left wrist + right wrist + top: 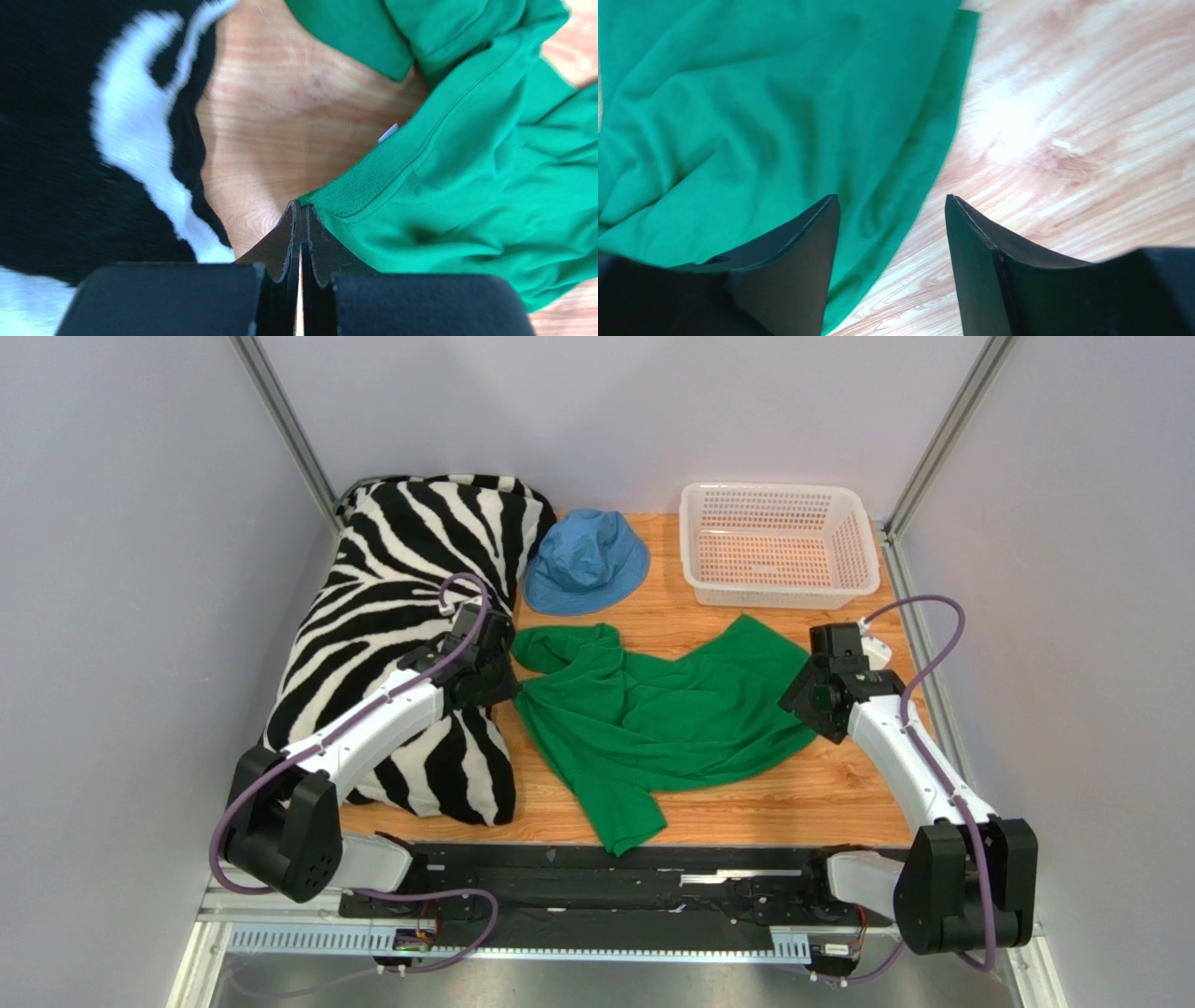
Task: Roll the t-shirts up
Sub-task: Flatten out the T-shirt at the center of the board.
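green t-shirt (659, 714): one
zebra-striped pillow (400, 574): one
blue bucket hat (586, 560): one
white mesh basket (776, 597): one
robot arms: two, left arm (368, 731) and right arm (909, 756)
wooden table (842, 805): one

Plain pale grey walls (126, 546) enclose an evenly lit light wooden tabletop (842, 784) framed by metal corner posts (288, 420).
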Robot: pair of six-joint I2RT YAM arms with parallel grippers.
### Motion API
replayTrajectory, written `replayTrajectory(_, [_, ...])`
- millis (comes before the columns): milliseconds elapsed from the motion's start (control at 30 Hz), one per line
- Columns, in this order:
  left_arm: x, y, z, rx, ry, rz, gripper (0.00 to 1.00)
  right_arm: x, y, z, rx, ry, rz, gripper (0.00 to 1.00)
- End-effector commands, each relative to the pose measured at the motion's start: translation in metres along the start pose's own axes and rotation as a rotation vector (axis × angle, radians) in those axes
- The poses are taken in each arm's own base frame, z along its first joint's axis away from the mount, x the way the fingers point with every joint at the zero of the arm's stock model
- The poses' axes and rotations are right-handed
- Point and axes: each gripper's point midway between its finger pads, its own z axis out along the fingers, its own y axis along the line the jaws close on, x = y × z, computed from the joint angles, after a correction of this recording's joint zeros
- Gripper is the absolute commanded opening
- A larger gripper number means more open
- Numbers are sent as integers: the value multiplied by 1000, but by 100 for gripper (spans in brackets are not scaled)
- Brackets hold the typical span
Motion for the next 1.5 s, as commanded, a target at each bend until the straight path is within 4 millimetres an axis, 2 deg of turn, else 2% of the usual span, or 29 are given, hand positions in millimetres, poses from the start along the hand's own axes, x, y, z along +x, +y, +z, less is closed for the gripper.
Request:
replayTrajectory(0, [-28,-2,-21,41,-45,-19,0,-7,-32,5,68,-23,114,57])
replayTrajectory(100, [-35,-1,-25,40,-59,-20,0,-7,-44,15,87,-11,191,54])
replayTrajectory(200, [-40,2,-27,42,-61,-34,0,-6,-44,24,89,4,217,52])
replayTrajectory(333, [-43,3,-29,57,-65,-39,0,-7,-34,35,59,30,223,48])
replayTrajectory(633, [-48,0,-32,93,-69,-48,0,-9,-32,66,108,58,215,46])
replayTrajectory(900, [-44,1,-33,102,-58,-38,0,-29,-32,76,136,25,234,45])
replayTrajectory(1067, [-40,1,-31,110,-48,-34,0,-26,-32,85,141,41,231,44])
replayTrajectory(1167, [-38,0,-30,117,-40,-33,0,-19,-28,92,127,72,234,36])
replayTrajectory(1200, [-38,0,-30,118,-40,-35,0,-17,-29,92,129,76,232,34])
replayTrajectory(1300, [-38,0,-30,117,-41,-30,0,-14,-36,87,149,75,222,20])
replayTrajectory(1333, [-38,0,-31,117,-41,-29,0,-18,-36,80,140,59,224,10])
replayTrajectory(1400, [-37,1,-31,116,-36,-21,0,-22,-41,67,151,46,220,0])
replayTrajectory(1467, [-34,0,-31,125,-21,-15,0,-44,-40,41,128,-29,215,0])
